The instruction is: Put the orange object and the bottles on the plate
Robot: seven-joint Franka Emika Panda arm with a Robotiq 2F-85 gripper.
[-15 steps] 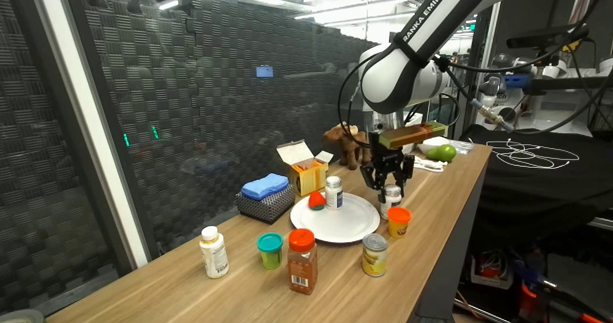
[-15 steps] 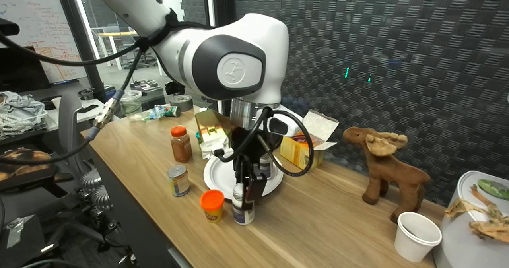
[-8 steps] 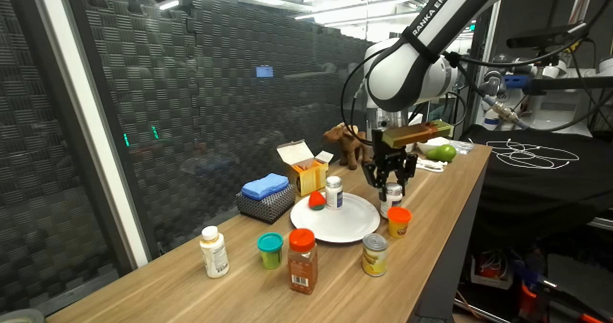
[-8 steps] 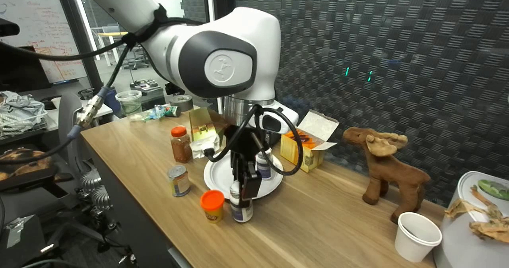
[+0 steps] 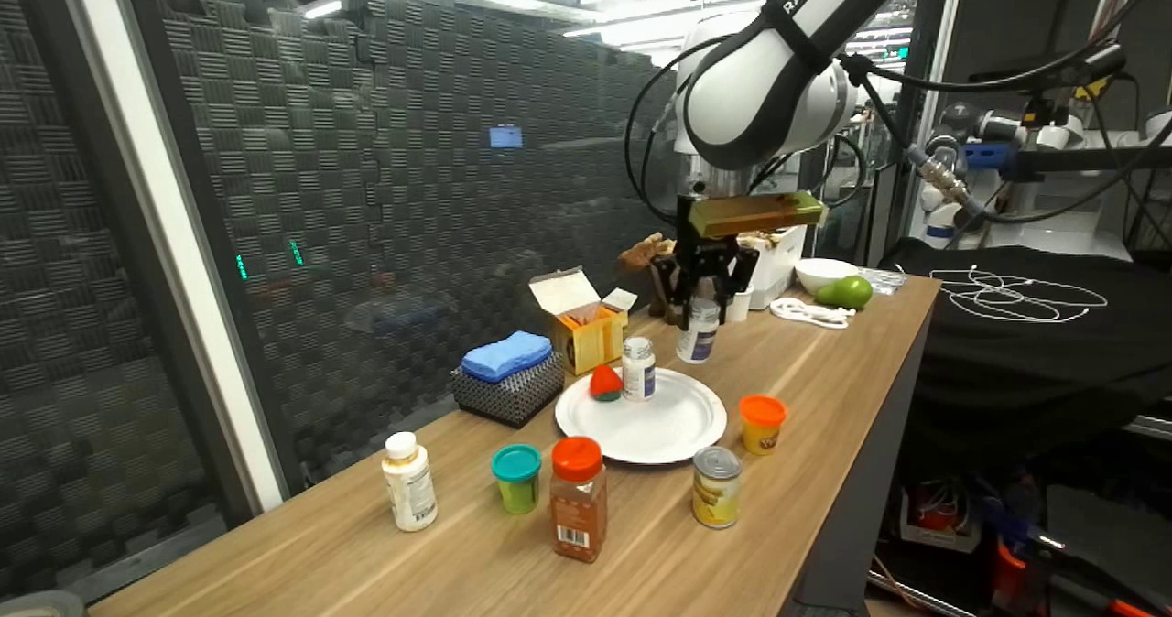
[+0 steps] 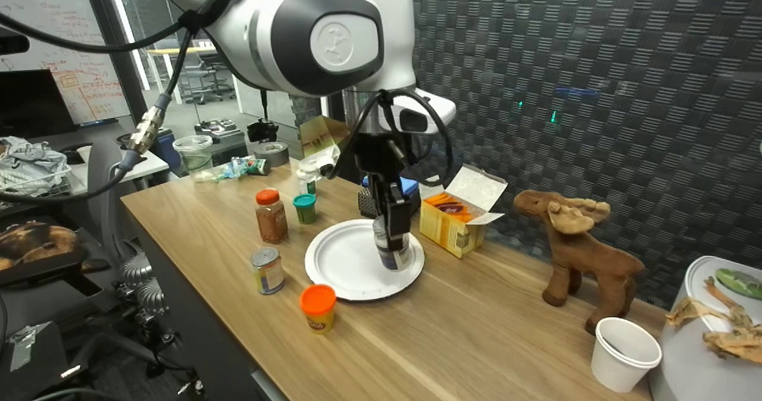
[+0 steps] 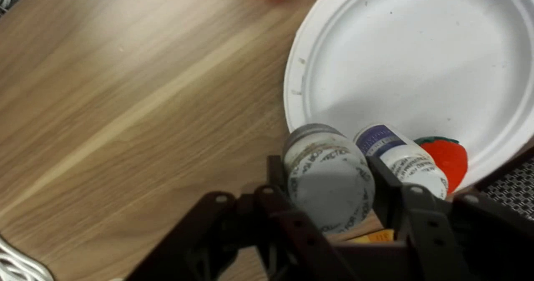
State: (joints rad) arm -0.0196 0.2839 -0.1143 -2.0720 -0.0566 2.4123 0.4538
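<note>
Four things at 5 to 8 o'clock off the one plate (image 5: 673,429) in an exterior view: red-capped bottle (image 5: 579,507), white-capped bottle (image 5: 411,493), can (image 5: 717,496), teal-lidded jar (image 5: 518,484). One orange tub (image 5: 763,425) at 3. One small white bottle (image 5: 638,374) on the plate at 12; a second white bottle (image 5: 698,342), now lifted from beside the tub to 1, is pinched in the part-closed gripper (image 5: 704,315).

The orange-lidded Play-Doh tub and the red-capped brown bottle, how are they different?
The red-capped brown bottle is taller; the orange-lidded Play-Doh tub is shorter. Below the top, the bottle is reddish brown and the tub yellow. Both stand upright, lidded, on the wooden table.
</note>
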